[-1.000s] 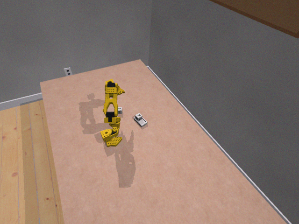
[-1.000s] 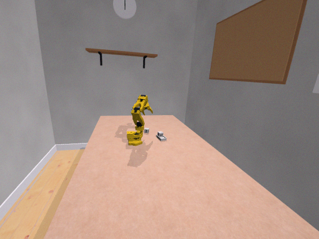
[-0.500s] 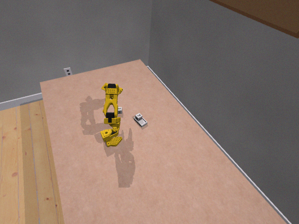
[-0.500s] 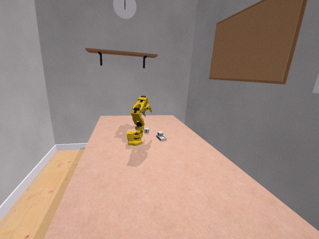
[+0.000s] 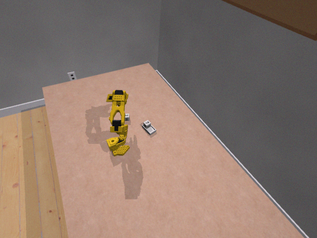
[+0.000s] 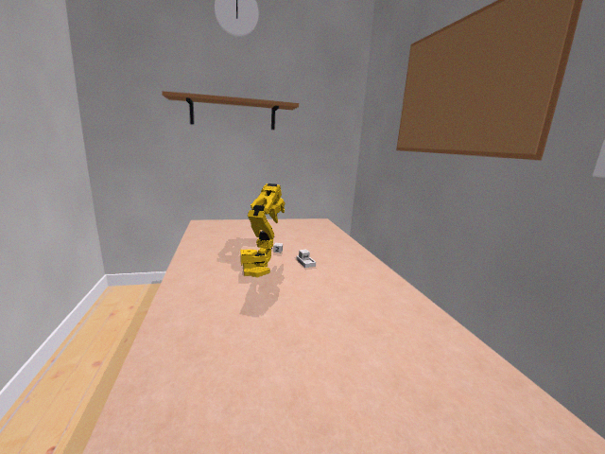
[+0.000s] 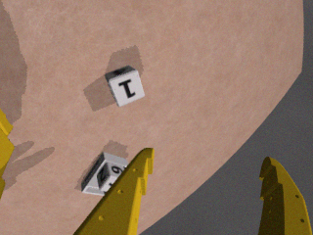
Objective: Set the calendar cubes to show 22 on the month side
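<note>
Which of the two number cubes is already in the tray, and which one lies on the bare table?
The cube in the white tray is the seated one. The other cube rests on the table beside the arm.

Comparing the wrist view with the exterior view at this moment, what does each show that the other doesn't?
Only the wrist view: the top face of the loose cube, a 1, and the end effector with its fingers apart and nothing between them.
Only the exterior view: the whole arm, a 2 on that cube's side, the wall shelf, the clock and the board.
Both: the loose cube on the table, apart from the tray holding the other cube.
</note>
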Action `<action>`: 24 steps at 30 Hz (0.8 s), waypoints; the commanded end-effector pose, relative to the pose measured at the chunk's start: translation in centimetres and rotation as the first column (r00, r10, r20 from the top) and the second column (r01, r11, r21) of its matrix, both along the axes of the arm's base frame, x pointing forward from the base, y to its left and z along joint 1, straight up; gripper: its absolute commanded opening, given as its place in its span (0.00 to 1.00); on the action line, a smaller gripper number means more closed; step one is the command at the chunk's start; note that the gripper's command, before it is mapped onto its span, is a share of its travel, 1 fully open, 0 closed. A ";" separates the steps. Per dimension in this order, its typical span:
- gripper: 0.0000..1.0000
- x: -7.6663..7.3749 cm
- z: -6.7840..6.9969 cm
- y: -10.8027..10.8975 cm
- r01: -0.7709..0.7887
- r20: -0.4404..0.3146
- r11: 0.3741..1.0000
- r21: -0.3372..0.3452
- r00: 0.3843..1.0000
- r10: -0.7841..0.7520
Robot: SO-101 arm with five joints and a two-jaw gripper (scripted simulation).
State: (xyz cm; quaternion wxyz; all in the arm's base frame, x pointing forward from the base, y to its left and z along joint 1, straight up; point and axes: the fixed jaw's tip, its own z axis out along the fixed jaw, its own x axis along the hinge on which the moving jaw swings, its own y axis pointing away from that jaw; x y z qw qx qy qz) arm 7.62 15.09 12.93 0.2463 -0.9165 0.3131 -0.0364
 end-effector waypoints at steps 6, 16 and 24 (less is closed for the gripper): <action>0.35 0.4 0.4 0.0 -0.127 0.091 0.992 -0.002 0.988 0.126; 0.35 0.5 0.3 -0.1 -0.198 0.128 0.980 -0.030 0.971 0.200; 0.35 0.5 0.3 -0.1 -0.201 0.129 0.979 -0.031 0.970 0.204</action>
